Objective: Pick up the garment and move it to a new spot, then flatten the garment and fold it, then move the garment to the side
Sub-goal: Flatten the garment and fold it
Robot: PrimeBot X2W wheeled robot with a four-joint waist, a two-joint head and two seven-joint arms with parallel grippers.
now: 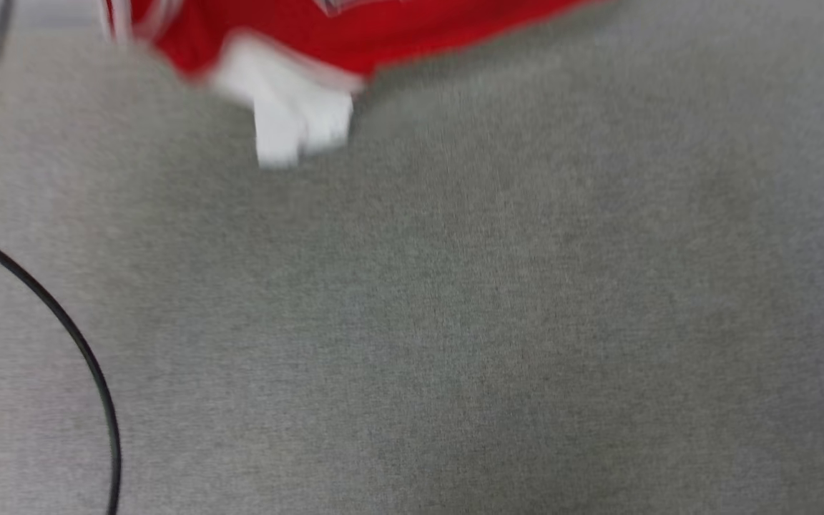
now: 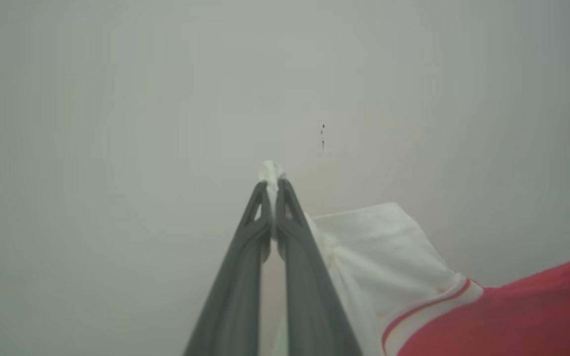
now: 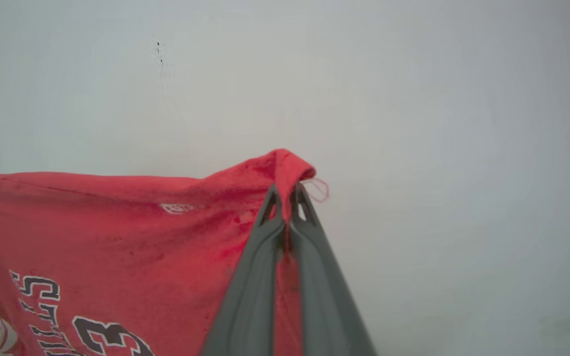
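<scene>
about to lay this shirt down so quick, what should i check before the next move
1. Left gripper jaws shut on the white sleeve: ok.
2. Right gripper jaws shut on the garment's red edge: ok.
3. Garment clear of the grey surface: cannot tell, head view blurred.
4. Open grey surface to lay it on: ok.
5. Black cable clear of the drop spot: cannot tell, it curves along the left.

The garment (image 3: 117, 222) is soft matt cloth; the surface (image 1: 455, 322) coarse-woven (fuzzy).
</scene>
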